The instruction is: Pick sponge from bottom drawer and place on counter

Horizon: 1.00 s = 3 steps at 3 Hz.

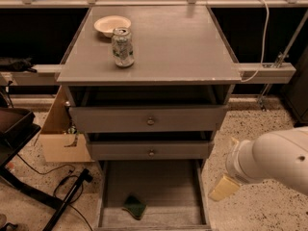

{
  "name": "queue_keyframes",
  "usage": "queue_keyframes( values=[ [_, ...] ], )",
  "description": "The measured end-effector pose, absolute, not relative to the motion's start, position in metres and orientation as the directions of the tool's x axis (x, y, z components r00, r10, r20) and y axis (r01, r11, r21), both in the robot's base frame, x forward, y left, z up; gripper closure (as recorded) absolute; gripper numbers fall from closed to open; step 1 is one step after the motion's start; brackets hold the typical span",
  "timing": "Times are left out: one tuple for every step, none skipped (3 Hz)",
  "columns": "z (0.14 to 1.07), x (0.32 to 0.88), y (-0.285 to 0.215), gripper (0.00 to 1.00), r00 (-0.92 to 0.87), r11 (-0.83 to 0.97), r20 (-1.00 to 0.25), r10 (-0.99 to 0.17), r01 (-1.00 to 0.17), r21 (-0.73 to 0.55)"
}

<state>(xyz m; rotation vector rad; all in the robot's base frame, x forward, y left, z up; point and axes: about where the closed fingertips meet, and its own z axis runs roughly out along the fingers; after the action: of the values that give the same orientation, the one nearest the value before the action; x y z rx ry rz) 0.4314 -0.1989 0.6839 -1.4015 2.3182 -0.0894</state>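
The sponge [134, 207], dark green face up, lies on the floor of the open bottom drawer [159, 184], near its front left. The counter [168, 42] is the grey top of the cabinet above. My gripper [224, 188], cream-coloured at the end of the white arm [274, 160], hangs low to the right of the bottom drawer, just outside its right wall. It is apart from the sponge and holds nothing that I can see.
A drink can [122, 47] and a pale bowl [112, 24] stand on the counter's back left. Two upper drawers [150, 121] with round knobs are slightly pulled out. A cardboard box [60, 138], floor cables [67, 186] and a black frame [17, 129] are at left.
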Motion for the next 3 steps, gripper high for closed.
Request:
queue_keyframes(
  values=[
    [0.684,0.437,-0.198,0.00,-0.406,0.506,-0.346,-0.846,-0.815,-0.282],
    [0.690,0.437,-0.198,0.00,-0.405,0.505,-0.338,-0.850,-0.809,-0.300],
    [0.662,0.449,-0.196,0.00,-0.412,0.501,-0.315,-0.855,-0.813,-0.297]
  ],
)
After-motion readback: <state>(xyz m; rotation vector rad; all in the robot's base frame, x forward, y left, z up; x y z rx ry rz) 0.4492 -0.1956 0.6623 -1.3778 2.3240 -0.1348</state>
